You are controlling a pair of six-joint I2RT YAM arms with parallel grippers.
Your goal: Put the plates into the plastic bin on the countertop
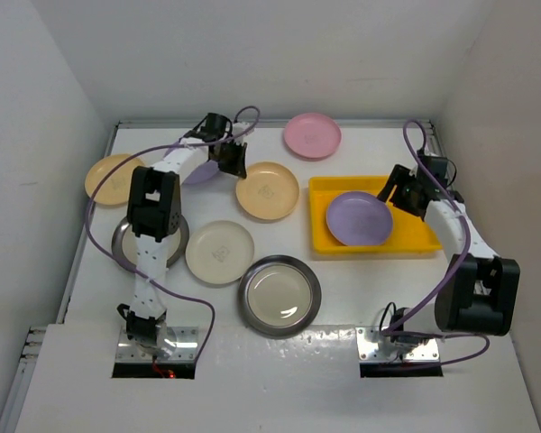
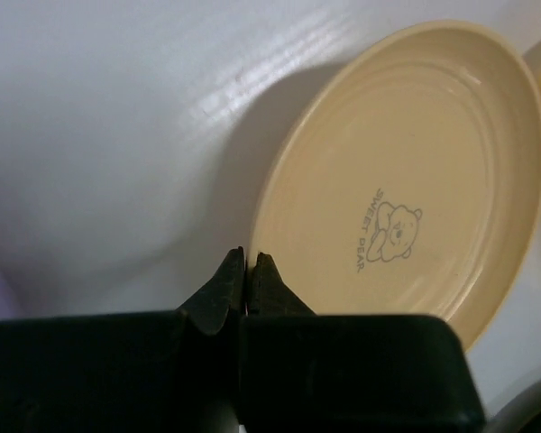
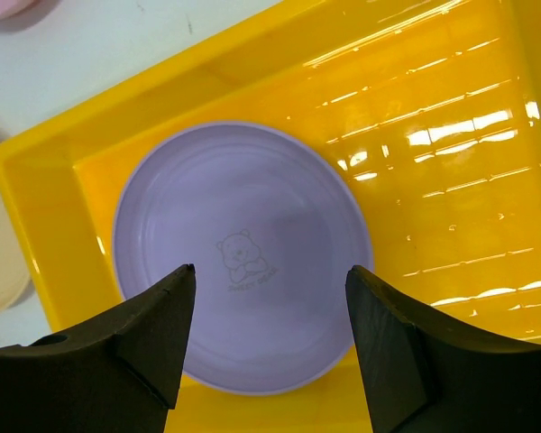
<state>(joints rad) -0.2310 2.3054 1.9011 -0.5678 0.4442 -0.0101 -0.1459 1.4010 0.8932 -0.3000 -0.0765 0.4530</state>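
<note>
My left gripper (image 1: 235,165) is shut on the near rim of a pale orange plate (image 1: 270,191). In the left wrist view the jaws (image 2: 248,260) pinch that plate's (image 2: 415,180) edge. A lilac plate (image 1: 359,218) lies in the yellow plastic bin (image 1: 415,242). My right gripper (image 1: 398,194) is open and empty just above it, its jaws (image 3: 270,275) spread over the lilac plate (image 3: 252,207) in the bin (image 3: 451,135). On the white countertop (image 1: 361,298) lie a pink plate (image 1: 312,134), a cream plate (image 1: 219,252) and a steel-rimmed plate (image 1: 279,295).
A second pale orange plate (image 1: 108,178) lies at far left. A second lilac plate (image 1: 199,172) and a second steel-rimmed plate (image 1: 123,242) are partly hidden under the left arm. White walls close in the back and sides. The bin's right half holds nothing.
</note>
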